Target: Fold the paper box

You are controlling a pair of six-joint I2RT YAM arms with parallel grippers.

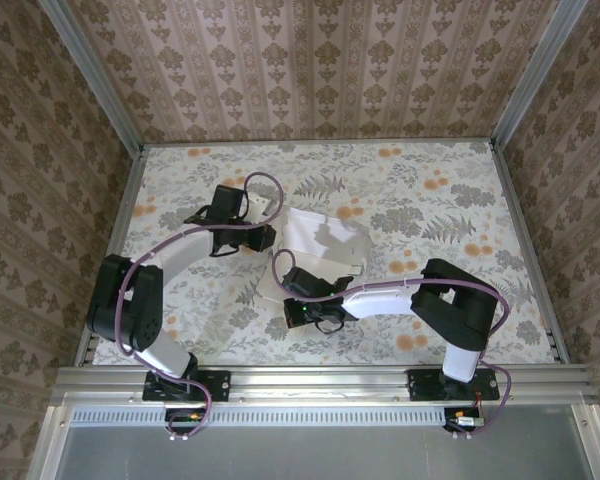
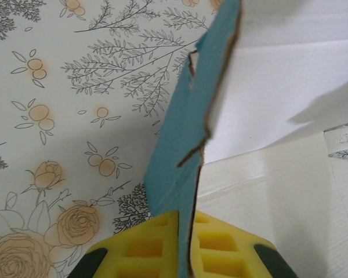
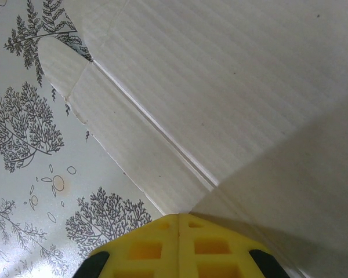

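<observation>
A floral-patterned table carries the paper box, its off-white inside facing up, near the table's middle

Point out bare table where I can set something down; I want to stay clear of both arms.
Free: the far strip of table along the back wall, and the right side between the paper box and side wall. Crowded: the middle, where left gripper and right gripper meet the box.
</observation>
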